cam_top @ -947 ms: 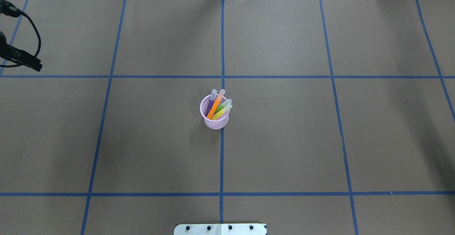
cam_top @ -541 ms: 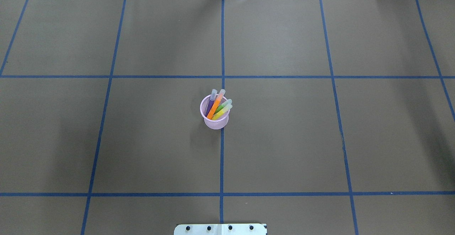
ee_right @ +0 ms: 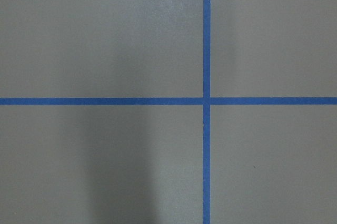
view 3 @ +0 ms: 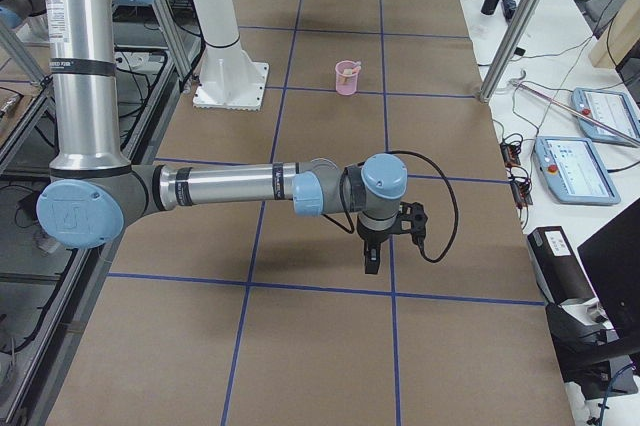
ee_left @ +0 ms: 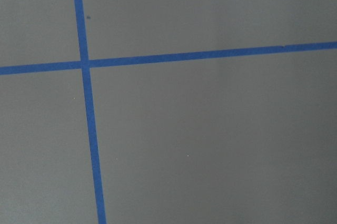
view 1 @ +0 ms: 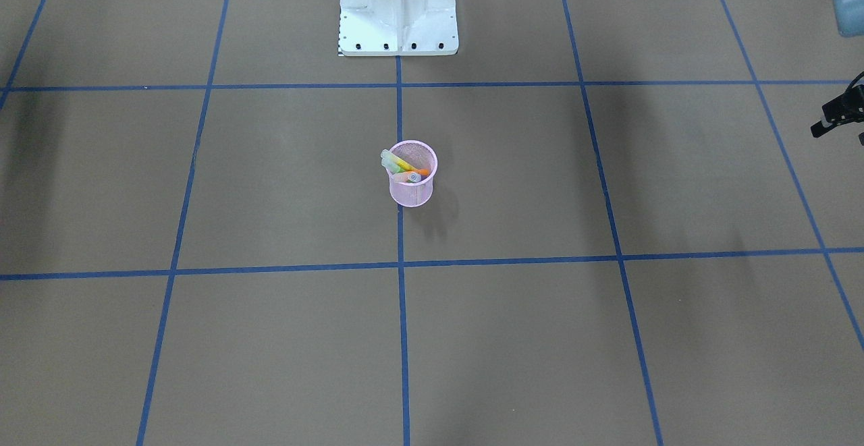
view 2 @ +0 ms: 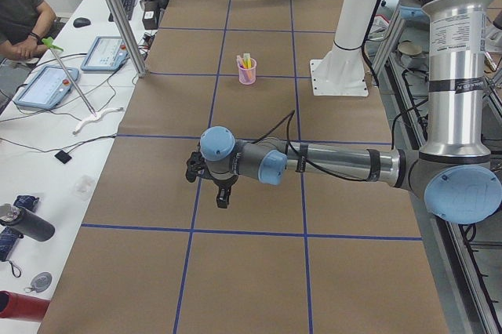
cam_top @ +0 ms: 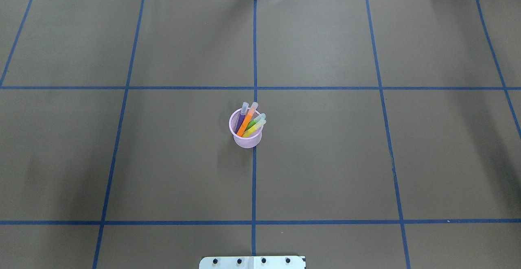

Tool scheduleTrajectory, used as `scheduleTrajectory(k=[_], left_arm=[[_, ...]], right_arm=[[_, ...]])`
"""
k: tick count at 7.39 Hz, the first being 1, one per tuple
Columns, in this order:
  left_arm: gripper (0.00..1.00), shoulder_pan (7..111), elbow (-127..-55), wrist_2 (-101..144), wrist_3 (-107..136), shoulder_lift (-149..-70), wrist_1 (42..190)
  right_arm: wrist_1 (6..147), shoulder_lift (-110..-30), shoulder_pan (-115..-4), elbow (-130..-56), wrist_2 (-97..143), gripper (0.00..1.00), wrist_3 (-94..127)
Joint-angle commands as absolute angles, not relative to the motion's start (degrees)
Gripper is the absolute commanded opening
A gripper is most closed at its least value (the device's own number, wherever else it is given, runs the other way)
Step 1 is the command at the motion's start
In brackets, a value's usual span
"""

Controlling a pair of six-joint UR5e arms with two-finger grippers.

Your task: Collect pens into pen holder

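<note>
At both ends of the counter (cam_top: 325,171), your left gripper (view 2: 223,199) and right gripper (view 3: 371,261) hang well above it, both wide open. Farther on, mid-counter, the pen holder (cam_top: 246,138) carries all four pens (cam_top: 248,122), seemingly leaning loose; a careless arm sweep could topple it.

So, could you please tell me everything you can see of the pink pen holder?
The pen holder is a small round cup of pink wire mesh, slightly tapered toward the base, with a rim on top. It stands upright on the brown table, over a blue tape line near the table's middle. Four pens, purple, orange, green and yellow, lean inside it, their whitish caps poking over the rim. Only the pens and the table touch it.
</note>
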State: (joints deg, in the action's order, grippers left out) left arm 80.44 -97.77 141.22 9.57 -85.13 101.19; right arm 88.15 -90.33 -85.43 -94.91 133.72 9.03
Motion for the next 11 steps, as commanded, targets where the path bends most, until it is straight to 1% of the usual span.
scheduleTrajectory(k=[1, 3, 6, 8, 11], left_arm=[[0.99, 80.42, -97.99, 139.49, 9.93, -85.51, 101.87], [0.99, 80.59, -98.35, 139.31, 12.74, -88.06, 96.18], [0.99, 80.59, -98.35, 134.3, 10.12, -88.5, 95.71], [0.99, 80.59, -98.17, 131.34, 8.28, -88.51, 95.71], [0.99, 81.03, -98.09, 130.51, 5.8, -89.48, 91.76]], right_arm=[[87.8, -91.93, -85.52, -94.92, 134.12, 0.99, 8.88], [87.71, -92.46, -85.52, -95.01, 134.82, 0.99, 8.79], [87.37, -92.29, -85.52, -95.97, 134.83, 0.99, 9.05], [82.02, -92.55, -85.52, -95.02, 135.17, 0.99, 9.23], [81.65, -92.2, -85.43, -95.54, 135.09, 0.99, 9.05]])
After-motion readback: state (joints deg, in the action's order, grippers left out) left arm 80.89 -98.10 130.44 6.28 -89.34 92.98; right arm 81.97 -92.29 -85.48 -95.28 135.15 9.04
